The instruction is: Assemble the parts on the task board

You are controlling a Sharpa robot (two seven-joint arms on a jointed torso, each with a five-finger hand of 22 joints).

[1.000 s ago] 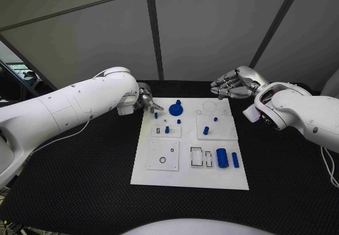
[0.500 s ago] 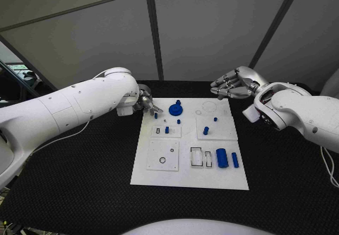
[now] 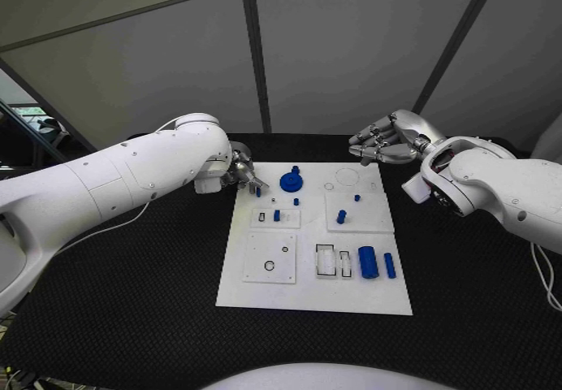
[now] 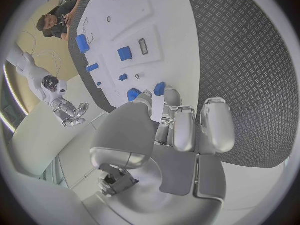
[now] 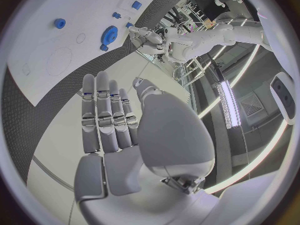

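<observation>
Task board lies mid-table, two blue cylinders near its right edge. Farther back, left hand is at a small blue peg at the board's far-left corner. Right hand hovers beyond the far edge, fingers loosely spread, holding nothing.

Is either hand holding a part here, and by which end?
The left hand is at a small blue part at the task board's far left corner; whether it holds the part, and by which end, cannot be told. The right hand holds nothing.
</observation>
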